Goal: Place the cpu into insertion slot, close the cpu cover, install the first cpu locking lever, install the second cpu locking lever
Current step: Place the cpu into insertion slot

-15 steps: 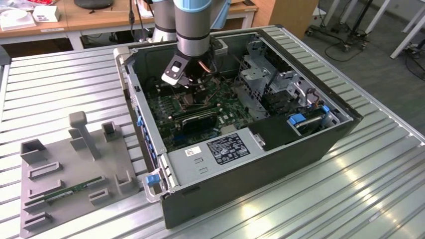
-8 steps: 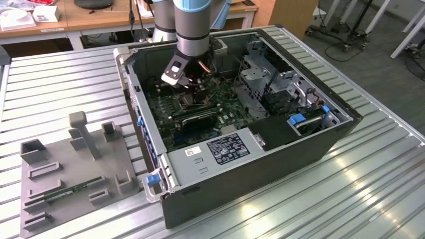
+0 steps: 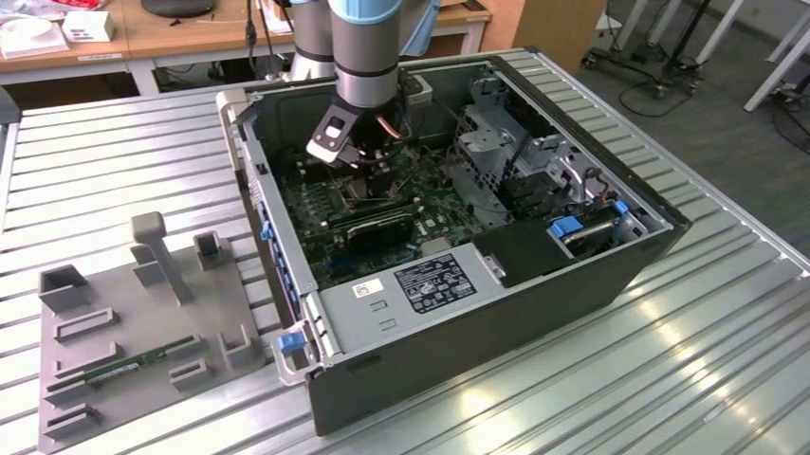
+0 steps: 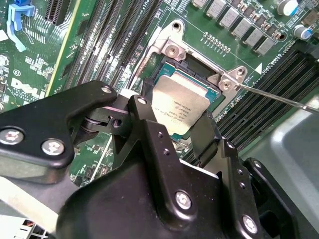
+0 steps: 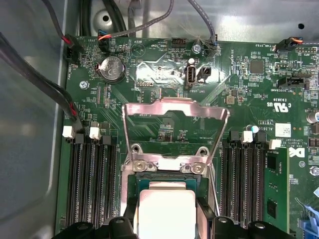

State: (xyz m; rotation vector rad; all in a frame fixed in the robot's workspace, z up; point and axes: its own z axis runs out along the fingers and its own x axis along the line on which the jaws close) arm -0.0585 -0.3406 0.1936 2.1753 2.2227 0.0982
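Note:
My gripper (image 3: 363,159) reaches down into the open computer case onto the green motherboard (image 3: 332,204). In both wrist views its black fingers (image 4: 142,117) sit against two opposite edges of the cpu (image 4: 180,105), a small square chip with a silvery-tan top. The cpu (image 5: 166,208) lies at or just above the insertion slot (image 4: 193,75), whose dark inside shows along the chip's far edge (image 5: 164,178). Flipped back past the slot stands the cpu cover (image 5: 149,107), a silvery frame with an open centre. A thin locking lever wire (image 4: 279,97) runs out beside the slot.
Long black memory slots (image 5: 92,184) flank the socket on both sides. Cables (image 5: 45,87) run along the case wall. A drive cage (image 3: 506,142) and the power supply (image 3: 424,284) crowd the case. On the exterior view's left, a grey fixture tray (image 3: 127,351) holds a memory stick.

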